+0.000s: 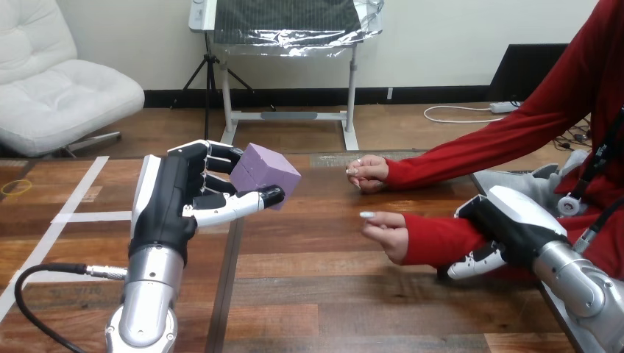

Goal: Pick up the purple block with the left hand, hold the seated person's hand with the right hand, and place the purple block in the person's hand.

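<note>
My left hand (173,202) is raised over the table's left half, shut on the purple block (266,170), which sits between its fingers and thumb with a corner pointing right. The person's nearer hand (386,232) is loosely curled just above the table, a short gap right of the block. My right hand (511,224) sits on the red sleeve behind that hand. Its palm lies over the forearm and a white finger (471,265) curls beneath it. The person's farther hand (368,174) is just above the table beyond, holding nothing.
The wooden table (331,294) has white tape lines (77,198) on its left part and a yellow rubber band (15,187) near the left edge. The person sits at the right side, both red sleeves reaching in over the table.
</note>
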Available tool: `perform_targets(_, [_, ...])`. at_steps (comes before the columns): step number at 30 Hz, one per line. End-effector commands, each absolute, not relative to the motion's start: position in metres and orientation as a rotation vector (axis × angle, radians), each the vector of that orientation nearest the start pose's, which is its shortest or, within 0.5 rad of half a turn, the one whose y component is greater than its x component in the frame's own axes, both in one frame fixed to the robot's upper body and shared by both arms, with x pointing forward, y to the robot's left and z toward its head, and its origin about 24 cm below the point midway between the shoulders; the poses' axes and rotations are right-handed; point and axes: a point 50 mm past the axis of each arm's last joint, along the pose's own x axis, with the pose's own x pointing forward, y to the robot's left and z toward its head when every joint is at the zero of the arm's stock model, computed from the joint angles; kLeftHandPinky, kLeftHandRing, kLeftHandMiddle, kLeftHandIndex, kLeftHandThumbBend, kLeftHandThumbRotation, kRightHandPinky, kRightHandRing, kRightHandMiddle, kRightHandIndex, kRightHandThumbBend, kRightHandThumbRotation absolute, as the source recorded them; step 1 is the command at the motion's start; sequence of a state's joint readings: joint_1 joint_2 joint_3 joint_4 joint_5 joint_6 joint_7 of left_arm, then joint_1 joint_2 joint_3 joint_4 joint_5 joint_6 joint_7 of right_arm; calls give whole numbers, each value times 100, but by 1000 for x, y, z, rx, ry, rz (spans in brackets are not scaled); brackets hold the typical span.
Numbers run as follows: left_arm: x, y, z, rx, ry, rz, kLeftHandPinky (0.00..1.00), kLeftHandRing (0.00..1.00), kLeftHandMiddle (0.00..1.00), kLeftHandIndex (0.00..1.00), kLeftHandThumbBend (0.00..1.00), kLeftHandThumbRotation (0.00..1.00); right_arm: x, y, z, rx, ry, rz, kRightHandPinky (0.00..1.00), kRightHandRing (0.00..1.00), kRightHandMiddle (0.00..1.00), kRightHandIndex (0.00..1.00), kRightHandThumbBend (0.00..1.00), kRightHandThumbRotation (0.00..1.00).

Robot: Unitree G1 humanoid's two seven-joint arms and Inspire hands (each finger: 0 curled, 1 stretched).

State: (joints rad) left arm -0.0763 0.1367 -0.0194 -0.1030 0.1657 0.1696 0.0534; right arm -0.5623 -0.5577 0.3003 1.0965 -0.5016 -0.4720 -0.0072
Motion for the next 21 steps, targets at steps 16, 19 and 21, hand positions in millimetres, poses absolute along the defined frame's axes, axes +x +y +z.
perform_targets(16, [283,161,85,300,-105,28,35,40,42,46,60,0,342,-252,72,-1067,-33,248,23,28,34,36,70,18])
perform_targets(19, [284,160,84,288,-102,28,35,40,42,46,60,0,343,-251,75,-1063,-40,249,24,29,35,37,71,21])
perform_targets(21, [285,160,84,283,-100,26,35,39,42,46,60,0,344,-250,78,-1069,-47,249,24,29,36,37,71,22])
